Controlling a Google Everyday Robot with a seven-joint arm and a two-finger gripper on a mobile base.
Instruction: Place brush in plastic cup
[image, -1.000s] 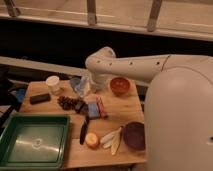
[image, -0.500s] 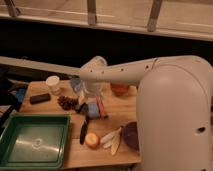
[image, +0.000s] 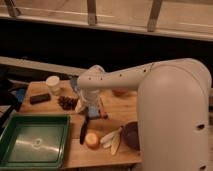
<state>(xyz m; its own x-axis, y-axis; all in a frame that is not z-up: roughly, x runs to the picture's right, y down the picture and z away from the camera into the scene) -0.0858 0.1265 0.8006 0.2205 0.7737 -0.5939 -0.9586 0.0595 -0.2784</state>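
Over the brush (image: 84, 131), your gripper (image: 91, 110) seems placed for a pickup, though whether it's closed you cannot tell.

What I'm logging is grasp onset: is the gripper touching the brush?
Cannot tell. In the camera view the gripper hangs over the upper end of the brush, but the arm hides any contact or gap.
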